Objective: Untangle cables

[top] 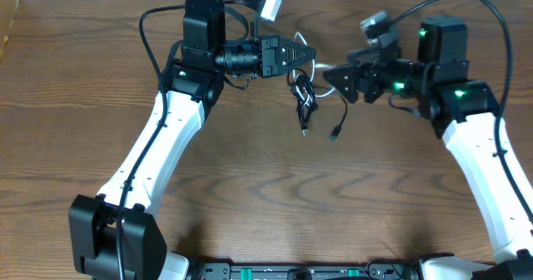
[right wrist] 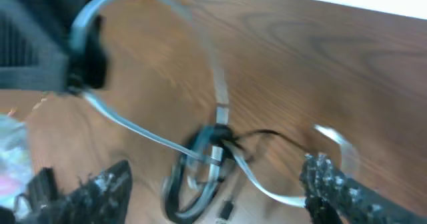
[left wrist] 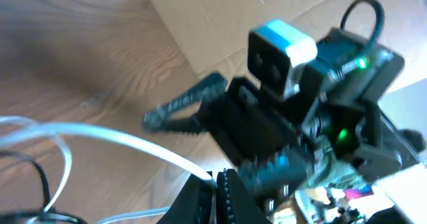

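The white cable (top: 311, 57) is pinched in my left gripper (top: 300, 55), which is shut on it and points right. From there it arcs down into a small knot with the black cable (top: 305, 97), whose plug ends (top: 335, 133) trail toward the table. In the left wrist view the white cable (left wrist: 120, 139) runs straight into the closed jaws of the left gripper (left wrist: 218, 184). My right gripper (top: 331, 78) stands open just right of the bundle. In its wrist view the right gripper (right wrist: 217, 191) has both fingers wide apart around the black loop (right wrist: 190, 187) and the white cable (right wrist: 217, 84), touching neither.
A small white camera is mounted on the left wrist. A pale board (left wrist: 233, 11) borders the wooden table (top: 250, 188) at the back. The two grippers face each other closely above the table's rear middle.
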### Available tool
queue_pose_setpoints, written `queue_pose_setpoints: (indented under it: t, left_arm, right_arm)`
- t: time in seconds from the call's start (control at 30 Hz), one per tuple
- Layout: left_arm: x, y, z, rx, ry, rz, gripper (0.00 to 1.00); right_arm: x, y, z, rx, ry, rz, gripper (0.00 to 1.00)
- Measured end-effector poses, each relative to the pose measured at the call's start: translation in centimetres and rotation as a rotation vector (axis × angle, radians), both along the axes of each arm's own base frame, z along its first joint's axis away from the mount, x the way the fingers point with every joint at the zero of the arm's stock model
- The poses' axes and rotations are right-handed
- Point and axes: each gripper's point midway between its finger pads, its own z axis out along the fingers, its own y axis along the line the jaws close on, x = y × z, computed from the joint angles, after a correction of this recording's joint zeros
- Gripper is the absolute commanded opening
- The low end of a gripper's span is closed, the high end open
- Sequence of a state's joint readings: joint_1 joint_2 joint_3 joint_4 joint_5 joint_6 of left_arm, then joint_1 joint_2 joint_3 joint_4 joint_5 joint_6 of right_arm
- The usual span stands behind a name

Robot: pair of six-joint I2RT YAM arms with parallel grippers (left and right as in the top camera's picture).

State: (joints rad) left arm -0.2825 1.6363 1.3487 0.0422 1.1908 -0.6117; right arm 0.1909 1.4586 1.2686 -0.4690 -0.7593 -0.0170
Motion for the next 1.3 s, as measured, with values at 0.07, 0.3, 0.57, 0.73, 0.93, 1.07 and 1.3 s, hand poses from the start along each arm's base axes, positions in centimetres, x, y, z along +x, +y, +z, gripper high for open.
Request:
queue_pose_setpoints:
  t: [0.07, 0.3, 0.57, 0.73, 0.93, 1.07, 1.3]
  left_arm:
    - [0.2, 0.0, -0.1, -0.003, 0.046, 0.019, 0.07]
    - [0.5, 0.1, -0.2, -0.016, 0.171, 0.053, 0.08]
    - [0.3, -0.2, -0.1, -0.026, 0.245, 0.057, 0.08]
    - [-0.3, -1.0, 0.0, -0.029, 0.252, 0.036, 0.08]
    - [-0.1, -1.2, 0.1, -0.029, 0.251, 0.048, 0.17]
    - [-0.1, -1.1, 0.1, -0.025, 0.213, 0.042, 0.37]
    - [-1.0, -0.6, -3.0, 0.081, 0.203, 0.037, 0.50]
  right_arm:
    - [-0.5, 1.2, 0.0, 0.004, -0.002, 0.036, 0.71]
    - [-1.5, 3.5, 0.1, -0.001, -0.015, 0.086, 0.55]
    - [-0.4, 3.7, 0.5, -0.018, -0.064, 0.038, 0.52]
    - [-0.3, 4.1, 0.2, -0.017, -0.059, 0.041, 0.34]
    - [0.4, 4.1, -1.6, -0.023, 0.009, 0.015, 0.01]
    - [1.4, 3.2, -2.2, -0.032, 0.069, -0.099, 0.01]
    - [2.7, -0.3, -4.8, -0.061, 0.266, -0.429, 0.01]
